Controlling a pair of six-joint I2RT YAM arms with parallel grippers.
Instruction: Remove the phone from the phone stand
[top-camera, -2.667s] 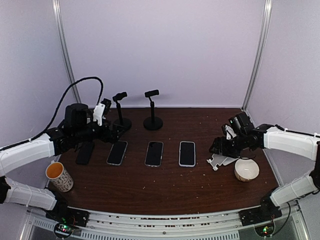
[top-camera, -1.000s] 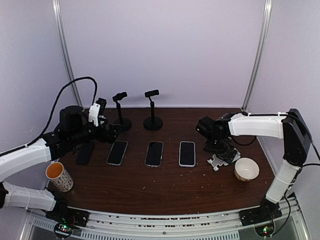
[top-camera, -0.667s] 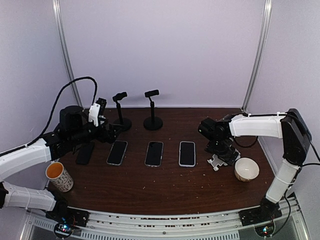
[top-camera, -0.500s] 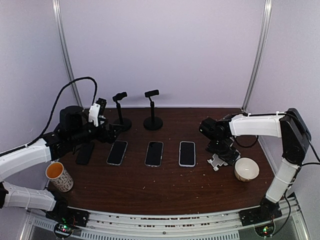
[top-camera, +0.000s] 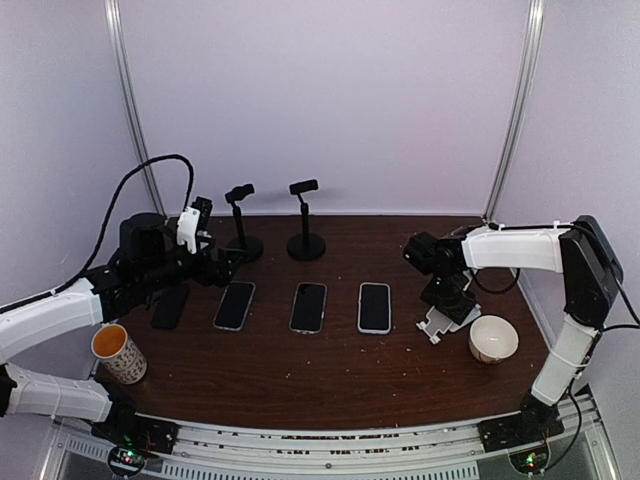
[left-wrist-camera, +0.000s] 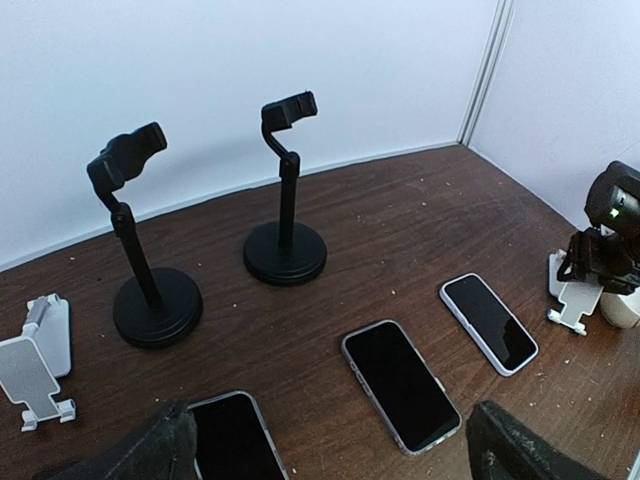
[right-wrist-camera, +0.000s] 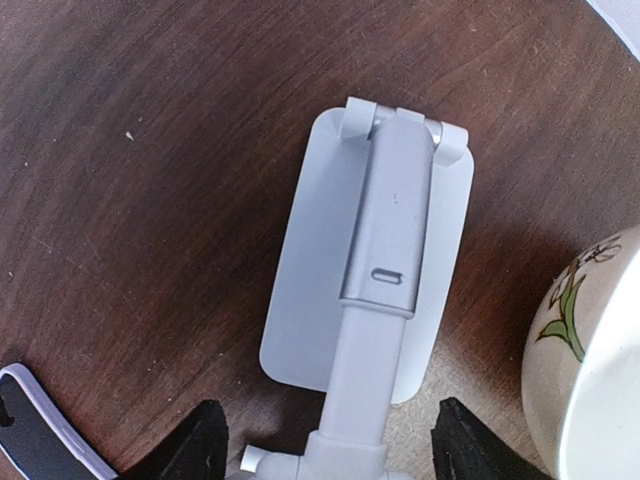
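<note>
My right fingers (top-camera: 448, 302) hang half-open over the flat white stand (right-wrist-camera: 375, 280), gripping nothing. The closest phone (top-camera: 374, 307) lies flat on the desk (top-camera: 330, 372) just to their left, its long axis front-to-back. My left fingers (top-camera: 213, 268) are wide open, empty and farther off.

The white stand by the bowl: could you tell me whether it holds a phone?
Empty. The white stand rests on the table with nothing on it; the nearest phone lies apart from it.

White folding phone stand (right-wrist-camera: 370, 260), lying flat on the table (top-camera: 330, 370), black white-edged phone (top-camera: 374, 307) flat nearby, not touching it
</note>
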